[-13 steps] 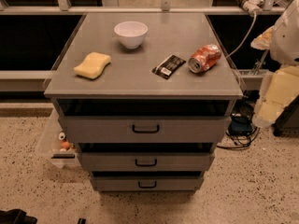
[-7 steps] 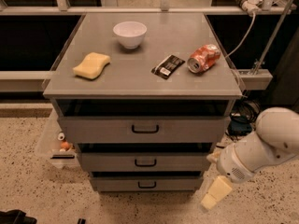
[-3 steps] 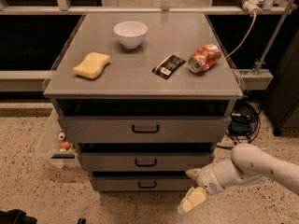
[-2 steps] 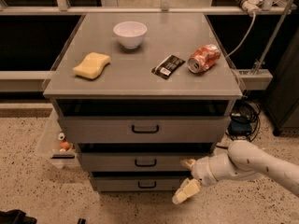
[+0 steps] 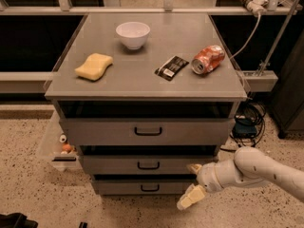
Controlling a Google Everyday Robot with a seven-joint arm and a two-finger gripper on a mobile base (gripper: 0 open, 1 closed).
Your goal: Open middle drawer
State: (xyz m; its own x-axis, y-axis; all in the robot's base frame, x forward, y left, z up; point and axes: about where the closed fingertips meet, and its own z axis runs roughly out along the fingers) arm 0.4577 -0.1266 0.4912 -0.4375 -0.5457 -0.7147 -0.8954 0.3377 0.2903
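Observation:
The grey cabinet has three drawer fronts stacked one under another. The middle drawer (image 5: 114, 165) is a grey front with a small black bar handle (image 5: 148, 165) and looks closed. My gripper (image 5: 192, 183) is in front of the right part of the cabinet, to the right of that handle and a little below it. Its two cream fingers are spread open, the upper fingertip (image 5: 194, 167) by the middle drawer's front and the lower one (image 5: 189, 199) near the bottom drawer (image 5: 118, 187). It holds nothing.
The top drawer (image 5: 95, 132) is above. On the cabinet top (image 5: 142, 80) lie a white bowl (image 5: 133, 34), a yellow sponge (image 5: 94, 66), a black packet (image 5: 171, 67) and a red can (image 5: 207, 59). A clear bin (image 5: 56, 144) stands at the left, cables (image 5: 247, 122) at the right.
My arm came down from the upper right and swung left along the floor. The gripper has moved leftward and down toward the middle drawer's front. The drawers have not moved.

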